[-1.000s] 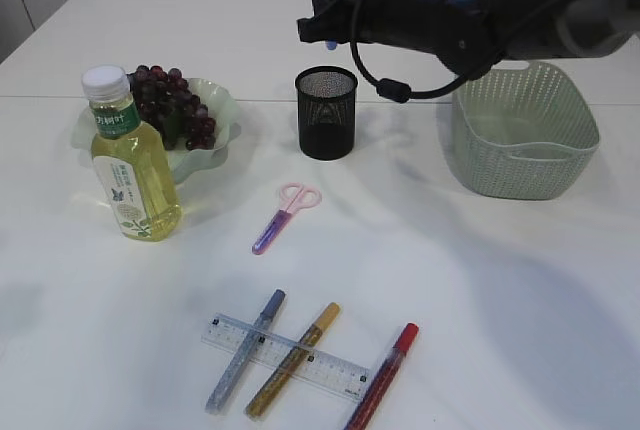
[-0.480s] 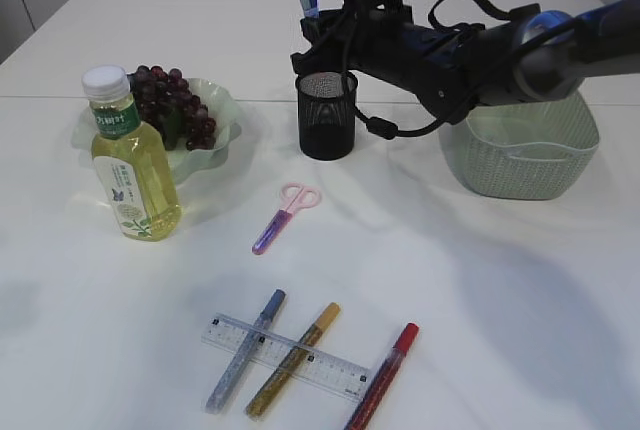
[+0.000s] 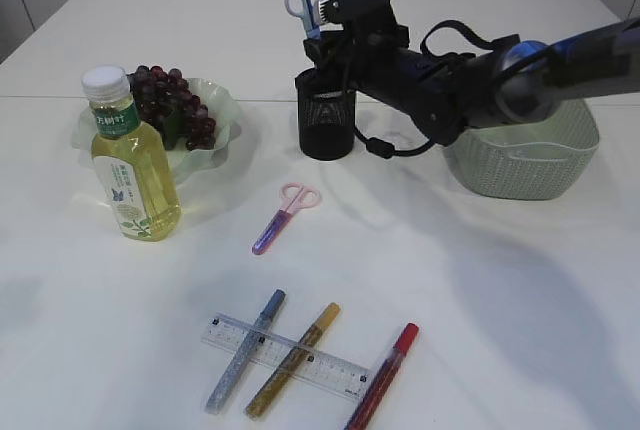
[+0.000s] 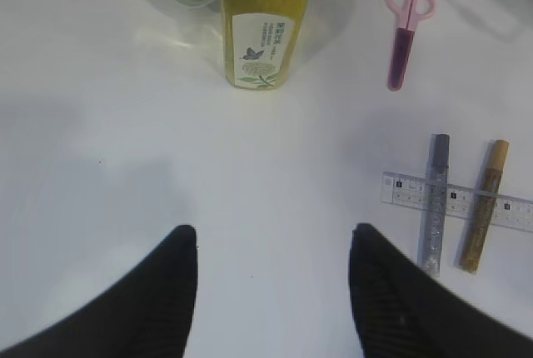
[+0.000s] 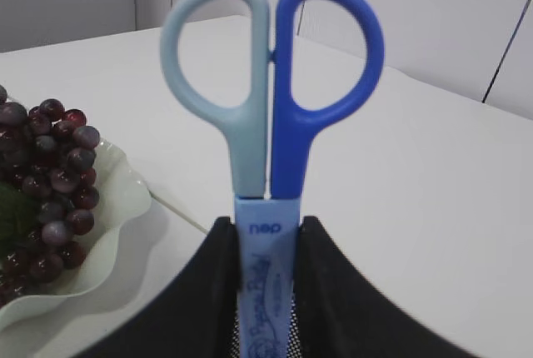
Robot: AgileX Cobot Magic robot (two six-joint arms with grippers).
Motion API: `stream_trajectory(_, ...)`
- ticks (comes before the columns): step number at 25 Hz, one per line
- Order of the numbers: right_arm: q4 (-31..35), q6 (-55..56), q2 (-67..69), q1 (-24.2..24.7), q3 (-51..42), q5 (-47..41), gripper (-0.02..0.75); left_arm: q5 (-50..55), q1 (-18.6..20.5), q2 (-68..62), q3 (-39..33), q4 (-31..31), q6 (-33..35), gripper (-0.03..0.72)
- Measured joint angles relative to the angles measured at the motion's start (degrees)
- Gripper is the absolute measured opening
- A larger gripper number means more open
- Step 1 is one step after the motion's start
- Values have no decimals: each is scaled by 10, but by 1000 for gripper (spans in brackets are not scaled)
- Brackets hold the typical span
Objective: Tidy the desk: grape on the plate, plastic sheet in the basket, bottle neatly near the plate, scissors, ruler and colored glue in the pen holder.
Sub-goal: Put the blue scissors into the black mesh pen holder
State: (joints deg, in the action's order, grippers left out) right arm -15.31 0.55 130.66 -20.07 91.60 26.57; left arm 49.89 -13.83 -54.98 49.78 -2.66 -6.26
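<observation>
Over the last second the right arm has dropped, so that the right gripper point(image 3: 322, 38) now sits directly above the black mesh pen holder point(image 3: 326, 120) at the far middle of the bench point(image 3: 520, 290). Its jaws are closed narrowly on the sheath of the blue scissors point(image 5: 271, 116), handles pointing up, and in the right wrist view the sheath tip looks to be just entering the mesh rim. That suggests the scissors are about to be let go into the holder, though they are not yet released. The sheath carries the word "nep" with a faint pattern below it that cannot be read. The left gripper point(image 4: 273, 291) hovers over bare bench near the front left, jaws moderately apart and holding nothing. The grapes point(image 3: 172, 110) already lie on the pale green plate point(image 3: 224, 102) at the far left, with the bottle point(image 3: 130, 162) upright just in front of it; its green label bears Chinese characters too small to read. The pink scissors point(image 3: 286, 216), the ruler point(image 3: 290, 354) and three glue pens point(image 3: 290, 360) still lie on the near bench. The basket point(image 3: 530, 160) stands at the far right; no plastic sheet is clearly visible.
</observation>
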Motion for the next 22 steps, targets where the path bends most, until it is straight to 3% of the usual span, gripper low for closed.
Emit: stream_trajectory(22, 51, -19, 19, 0, 1, 13, 172, -3, 0, 0, 0, 0, 0, 426)
